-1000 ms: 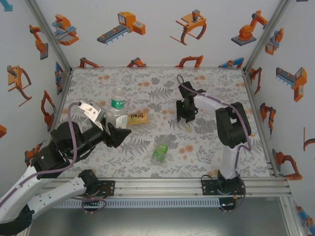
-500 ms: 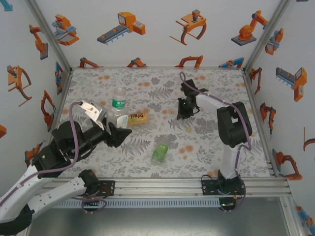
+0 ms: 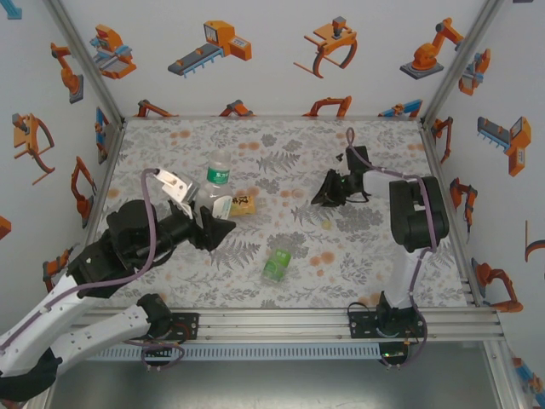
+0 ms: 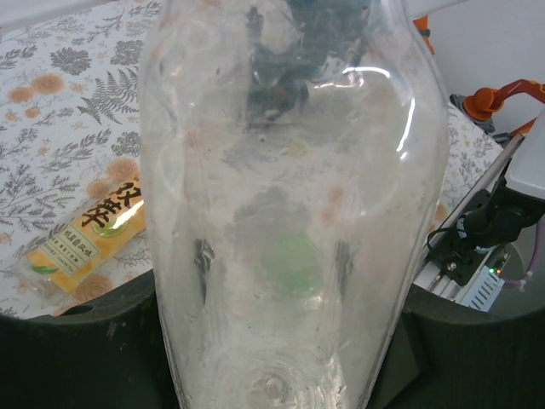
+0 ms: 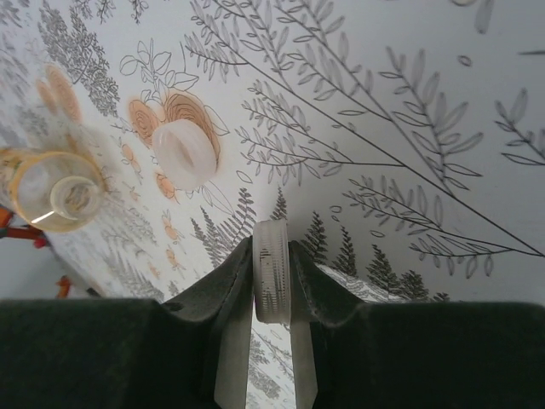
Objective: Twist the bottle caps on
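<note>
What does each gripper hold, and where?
Left gripper: clear plastic bottle, around its body. Right gripper: small pale round plastic cap, pinched across its flat faces.

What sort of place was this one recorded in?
Probably a robot lab test cell: white walls printed with orange robot pictures, an aluminium rail along the near edge, and a floral-patterned table.

White walls (image 3: 272, 85) with orange robot-arm stickers (image 3: 215, 47), fern-and-flower patterned tablecloth (image 3: 272, 149), aluminium corner posts (image 3: 88, 64), slotted metal rail (image 3: 281, 322) at near edge.
</note>
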Available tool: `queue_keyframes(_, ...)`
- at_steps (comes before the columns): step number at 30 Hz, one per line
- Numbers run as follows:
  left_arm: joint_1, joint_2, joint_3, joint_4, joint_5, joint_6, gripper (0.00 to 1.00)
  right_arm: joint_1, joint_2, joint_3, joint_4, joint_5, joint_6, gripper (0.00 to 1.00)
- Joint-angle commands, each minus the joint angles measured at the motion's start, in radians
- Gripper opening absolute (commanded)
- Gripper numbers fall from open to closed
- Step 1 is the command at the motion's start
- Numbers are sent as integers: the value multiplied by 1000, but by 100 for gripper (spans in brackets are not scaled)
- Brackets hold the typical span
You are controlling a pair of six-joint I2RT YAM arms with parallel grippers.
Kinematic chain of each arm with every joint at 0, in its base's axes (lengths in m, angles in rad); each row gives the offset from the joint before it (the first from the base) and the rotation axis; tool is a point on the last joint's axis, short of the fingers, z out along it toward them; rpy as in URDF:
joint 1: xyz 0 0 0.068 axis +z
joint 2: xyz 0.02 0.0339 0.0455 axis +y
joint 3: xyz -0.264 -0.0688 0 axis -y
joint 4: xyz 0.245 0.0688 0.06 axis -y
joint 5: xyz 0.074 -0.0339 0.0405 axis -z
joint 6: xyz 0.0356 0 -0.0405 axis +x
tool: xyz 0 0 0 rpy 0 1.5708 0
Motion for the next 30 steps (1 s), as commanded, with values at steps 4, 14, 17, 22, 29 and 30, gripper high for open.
queue_keyframes(4,4,20,32,63,23,-27,0,-60,-43,-70,43,-21,4,30)
queue_keyframes(14,4,31,28,64,21,-25,0,-77,-63,-29,-135,167,-93,45)
queue_keyframes(17,4,27,23,64,18,-25,0,-74,-55,10,-182,230,-101,47)
queue_keyframes(22,4,20,17,58,16,-23,0,-42,-25,111,-268,345,-112,53)
queue_keyframes(29,4,-5,9,47,-1,-21,0,60,55,286,-395,475,-152,54)
queue_keyframes(30,4,-9,9,46,-1,-21,0,73,67,306,-410,491,-156,54)
